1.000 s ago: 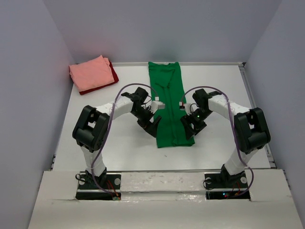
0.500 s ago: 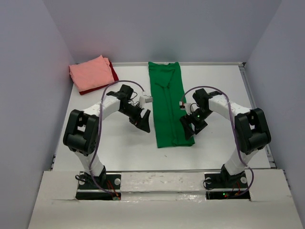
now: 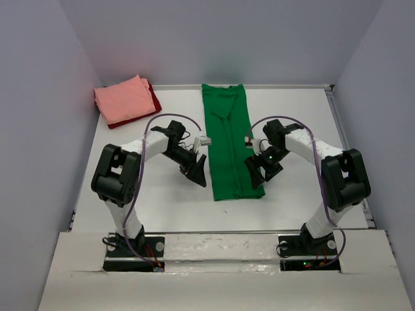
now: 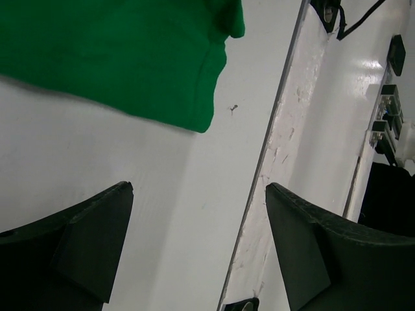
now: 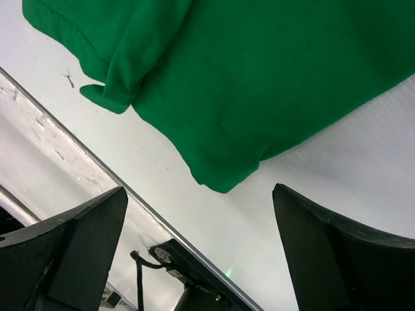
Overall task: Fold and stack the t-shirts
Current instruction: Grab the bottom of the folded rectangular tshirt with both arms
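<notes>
My left gripper [image 3: 199, 175] and right gripper [image 3: 255, 177] both hang wide open, gripping nothing, on either side of the near end of the green t-shirt [image 3: 227, 139]. It lies as a narrow strip, its long axis running away from me and its collar at the far end. At the far left, the salmon pink t-shirt [image 3: 122, 99] sits folded on the dark red t-shirt [image 3: 154, 98].

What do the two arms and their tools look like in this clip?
Left arm and right arm: white links, bulky black joints, looping purple cables. Left tool and right tool: black wedge-shaped fingers. A green light glows near the right wrist.
</notes>
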